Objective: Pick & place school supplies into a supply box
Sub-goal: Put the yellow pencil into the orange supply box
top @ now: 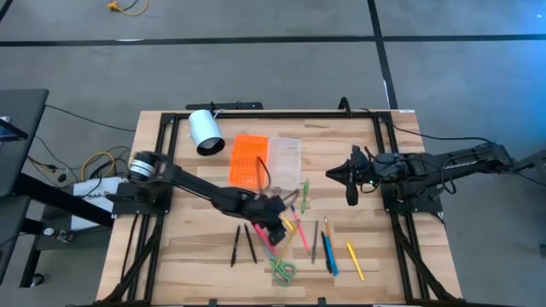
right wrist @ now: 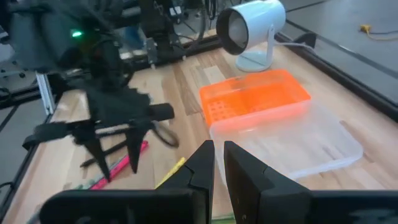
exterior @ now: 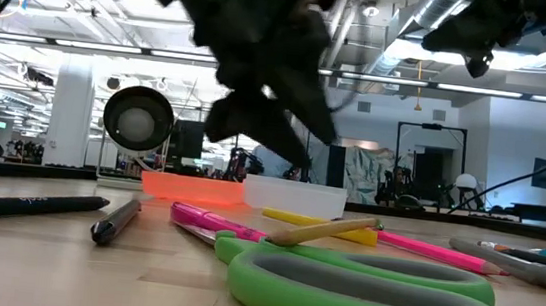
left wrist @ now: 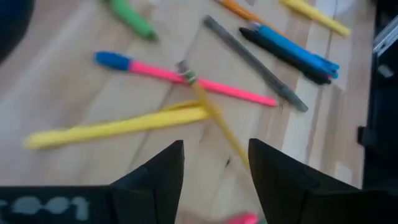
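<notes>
Scissors (exterior: 361, 287) nearest the low camera, pens (top: 328, 247) strewn behind; left gripper (top: 277, 223) hovers over them, fingers apart, empty; box (top: 266, 160) open farther back; right gripper (top: 351, 181) waits aside, nearly closed, empty.

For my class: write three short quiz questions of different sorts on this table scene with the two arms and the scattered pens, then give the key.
1. True or false: the left gripper hangs over the loose pens with nothing between its jaws.
2. Multiple choice: the clear tray of the supply box holds A) scissors, B) several pencils, C) nothing that can be seen.
3. Fill in: the green-handled scissors lie near the table's ____ edge in the high view.

Key: 1 true. 2 C; it lies beside the orange lid. 3 bottom. The right gripper waits on the right, away from the pens.
</notes>
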You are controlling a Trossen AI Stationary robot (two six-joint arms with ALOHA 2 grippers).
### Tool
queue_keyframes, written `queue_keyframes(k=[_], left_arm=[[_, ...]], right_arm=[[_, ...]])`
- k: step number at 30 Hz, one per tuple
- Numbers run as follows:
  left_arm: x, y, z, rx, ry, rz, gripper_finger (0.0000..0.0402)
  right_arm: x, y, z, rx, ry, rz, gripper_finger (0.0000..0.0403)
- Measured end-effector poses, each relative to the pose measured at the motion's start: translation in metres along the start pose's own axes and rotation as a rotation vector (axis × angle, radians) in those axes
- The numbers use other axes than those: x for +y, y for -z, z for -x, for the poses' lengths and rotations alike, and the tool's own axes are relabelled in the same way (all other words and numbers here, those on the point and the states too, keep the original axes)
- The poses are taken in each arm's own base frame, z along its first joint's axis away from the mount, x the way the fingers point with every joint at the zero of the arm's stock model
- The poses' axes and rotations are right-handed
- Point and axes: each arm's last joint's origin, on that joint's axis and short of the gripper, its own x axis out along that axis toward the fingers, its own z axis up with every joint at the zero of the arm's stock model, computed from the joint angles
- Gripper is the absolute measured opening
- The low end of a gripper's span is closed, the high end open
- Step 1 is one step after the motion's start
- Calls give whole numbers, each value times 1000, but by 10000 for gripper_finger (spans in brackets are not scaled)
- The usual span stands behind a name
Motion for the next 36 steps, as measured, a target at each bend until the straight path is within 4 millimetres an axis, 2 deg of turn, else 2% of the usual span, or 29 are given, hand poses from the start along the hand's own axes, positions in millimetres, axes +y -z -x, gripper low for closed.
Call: queue_keyframes(k=[3,7,11,15,23,27,29,33,36], left_arm=[[-16,-11,-12,30,-19,-45,162],[-25,-22,-20,61,-48,-92,158],[-28,-26,-18,47,-62,-130,157],[-27,-21,-18,82,-64,-140,157],[-39,-7,-29,70,-50,-10,157],[-44,5,-39,89,-91,10,157],[-46,11,-37,91,-149,0,157],[-51,12,-36,64,-206,-13,157],[-56,8,-35,33,-183,-20,157]], right_arm=[[2,1,1,5,-14,5,31],[5,3,1,26,-24,17,31],[4,6,2,49,-20,30,31],[3,7,1,58,-8,57,31],[2,8,2,62,36,78,31],[2,8,2,61,35,79,31],[2,8,2,60,35,79,31],[2,8,2,64,36,81,31],[2,8,2,64,35,88,31]])
